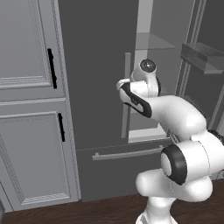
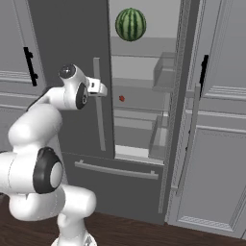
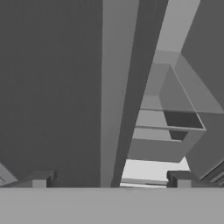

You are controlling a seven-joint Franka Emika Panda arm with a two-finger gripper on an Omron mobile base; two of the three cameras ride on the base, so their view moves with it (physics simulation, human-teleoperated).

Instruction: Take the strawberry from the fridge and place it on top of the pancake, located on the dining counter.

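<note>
Kitchen wall is all light grey panelled cabinets (image 1: 30, 131) w/ black handles, and the fridge (image 1: 96, 87) sits between them w/ its right door swung open, left door shut. Inside, the strawberry (image 2: 121, 98) is a tiny red dot on a middle glass shelf, towards the left of the opening, w/ a big striped watermelon (image 2: 130, 24) on the shelf above, well apart from it. Gripper (image 3: 111, 179) is spread about as wide as it goes and has nothing in it; it's parked right by the closed door's long vertical bar handle (image 2: 98, 103), which runs up the middle of the hand view w/ the lit shelves off to one side. So imo we're at the reach-in step, barely started on the whole job, pancake and dining counter come way later. To do it well: swing the hand right, past the handle and the door edge, before pushing forward, otherwise the fingers prob clip the bar. Then line up level w/ that middle shelf, come in low enough to stay under the shelf above, keep jaws wide until they straddle the berry, close gently bc it's small and prob rolls away if nudged from one side.
</note>
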